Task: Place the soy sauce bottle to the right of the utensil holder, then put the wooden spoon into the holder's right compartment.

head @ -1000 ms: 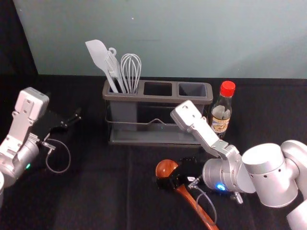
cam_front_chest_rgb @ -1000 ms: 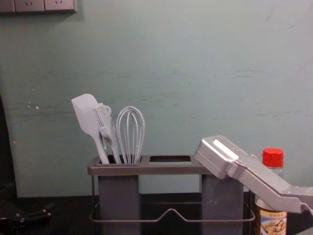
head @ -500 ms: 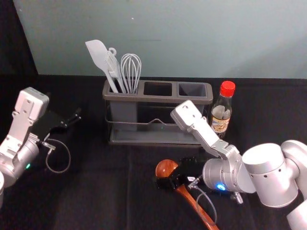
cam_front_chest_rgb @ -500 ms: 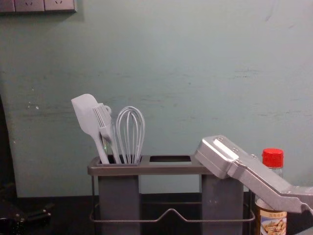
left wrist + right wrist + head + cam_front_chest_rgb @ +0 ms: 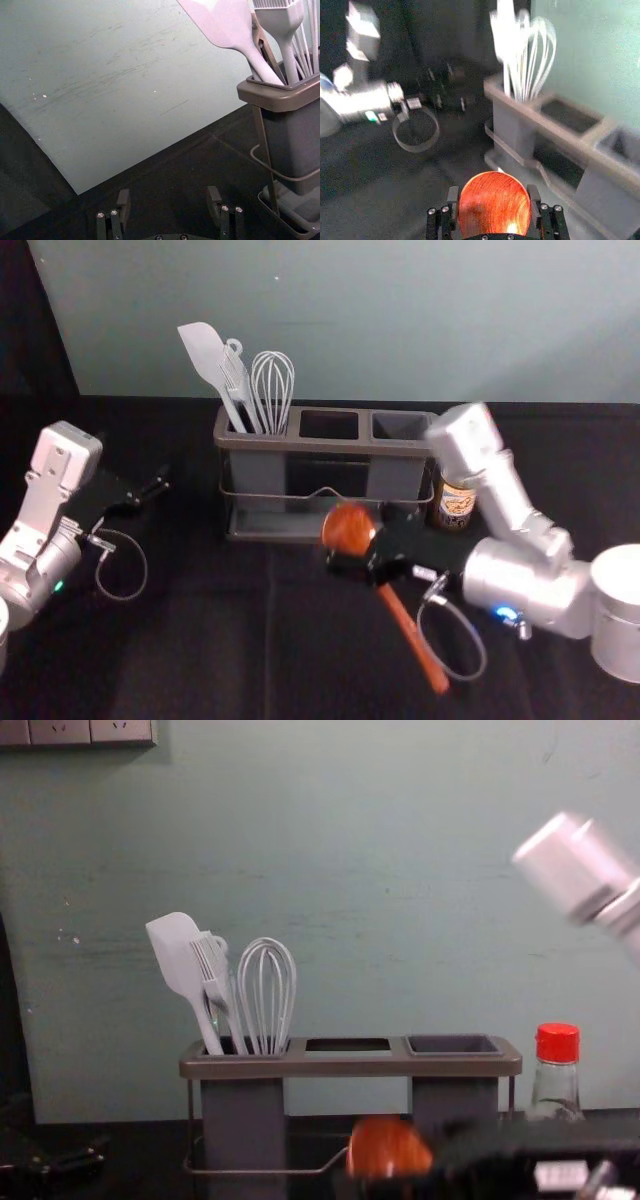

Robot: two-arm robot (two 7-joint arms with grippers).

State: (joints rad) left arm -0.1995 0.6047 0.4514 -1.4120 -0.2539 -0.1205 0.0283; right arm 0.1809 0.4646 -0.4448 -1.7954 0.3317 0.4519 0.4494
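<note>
In the head view my right gripper (image 5: 362, 552) is closed around the wooden spoon's bowl, in front of the holder; the handle slants down toward the front right. The right wrist view has the spoon bowl (image 5: 494, 204) between the fingers of my right gripper (image 5: 494, 210). The utensil holder (image 5: 330, 446) has its middle and right compartments unfilled. Right beside it stands the soy sauce bottle (image 5: 556, 1070), upright, red-capped. My left gripper (image 5: 160, 486) is parked at the left, and the left wrist view shows that gripper (image 5: 170, 205) open.
A white spatula (image 5: 180, 960), a brush (image 5: 214, 972) and a whisk (image 5: 267, 995) stand in the holder's left compartment. The wall (image 5: 350, 320) rises behind the black-covered table (image 5: 200, 640). My right forearm reaches in from the right, partly covering the bottle in the head view.
My right gripper has lifted the wooden spoon off the table, toward the holder. The right wrist has swung up and right, uncovering the holder's right compartment. The left arm has stayed still.
</note>
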